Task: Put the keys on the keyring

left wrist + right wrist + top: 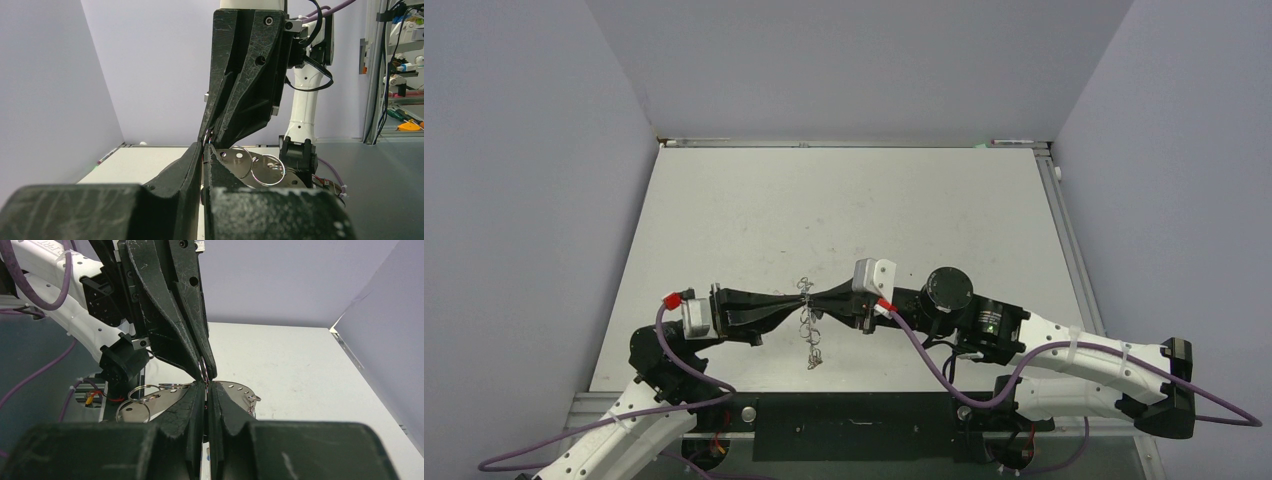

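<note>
Inside plain grey walls (864, 60), above the white table (724, 220), the left gripper (797, 302) and right gripper (817, 299) meet tip to tip, both clamped on the keyring (810, 325) hanging between them, which looks stiff, light and slick, probably best pinched at its flat rim, not its springy loops (140, 392).

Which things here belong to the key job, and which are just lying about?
Part of the job:
keyring, a flat plate rimmed with wire loops
left claw, shut on one of its loops
right claw, shut on it too

Just there:
purple cables
table
</note>
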